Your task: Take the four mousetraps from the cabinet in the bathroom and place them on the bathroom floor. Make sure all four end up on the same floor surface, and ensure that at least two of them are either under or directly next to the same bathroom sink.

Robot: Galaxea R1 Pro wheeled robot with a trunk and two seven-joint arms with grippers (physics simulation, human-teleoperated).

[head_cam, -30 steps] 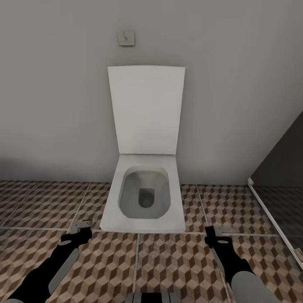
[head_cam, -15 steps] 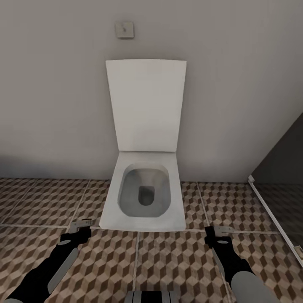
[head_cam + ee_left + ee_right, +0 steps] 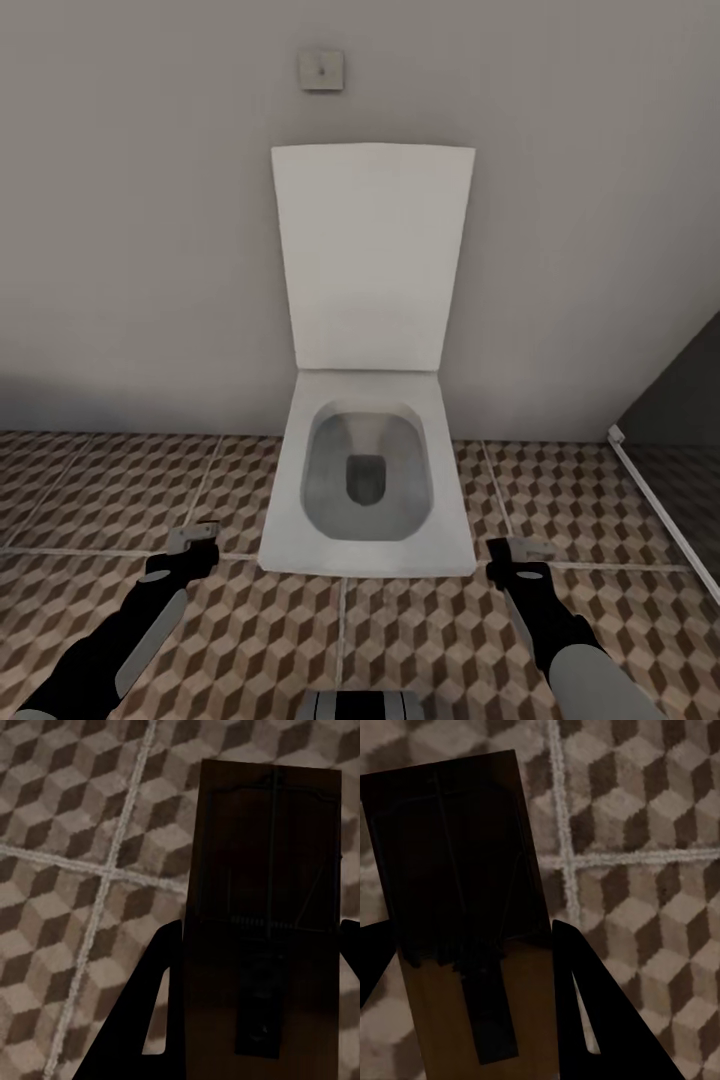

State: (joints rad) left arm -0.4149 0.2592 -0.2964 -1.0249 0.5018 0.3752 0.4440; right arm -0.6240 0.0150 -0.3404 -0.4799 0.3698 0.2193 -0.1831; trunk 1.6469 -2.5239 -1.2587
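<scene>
Both grippers are carrying a mousetrap over the tiled bathroom floor, facing the toilet.

The white square-edged toilet with its lid up is sitting against the grey wall, cube-patterned brown, beige and grey floor tiles are lying open on either side of it, and a dark glass panel with a white frame is closing off the right edge. The left gripper is clamping its dark fingers on the sides of a flat brown rectangular mousetrap board with thin wire parts, long axis running along the fingers and pointing out past their tips. The right gripper is gripping a second brown wire-fitted mousetrap the same way, its fingers pressing on the board's edge, tilting slightly against the pale grout lines.
</scene>
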